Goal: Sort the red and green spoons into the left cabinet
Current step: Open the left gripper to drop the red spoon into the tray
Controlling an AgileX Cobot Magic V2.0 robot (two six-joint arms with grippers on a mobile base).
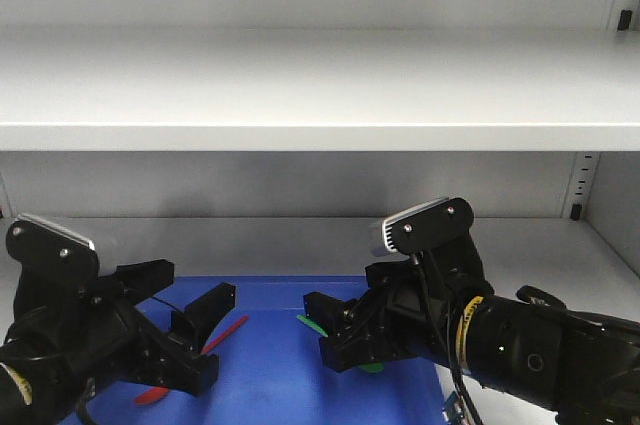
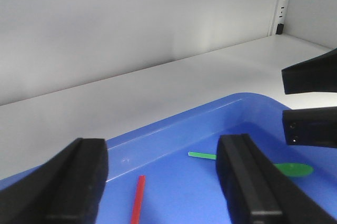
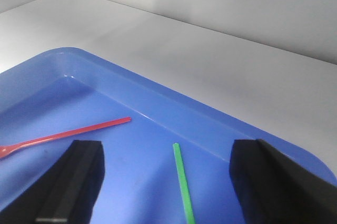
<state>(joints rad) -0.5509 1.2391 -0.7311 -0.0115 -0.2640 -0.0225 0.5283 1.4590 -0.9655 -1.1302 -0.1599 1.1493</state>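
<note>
Pale grey shelving of the left cabinet (image 1: 320, 95) fills the front view, with the blue tray (image 1: 270, 345) on its lower shelf. At seven o'clock the left gripper (image 1: 190, 320) spreads wide over the red spoon (image 1: 225, 335); at five o'clock the right gripper (image 1: 335, 330) hangs over the green spoon (image 1: 310, 325) (its spread unclear here). Left wrist view: both spoons lie in the tray, apart. Right wrist view: jaws wide, green handle between them, untouched.
</note>
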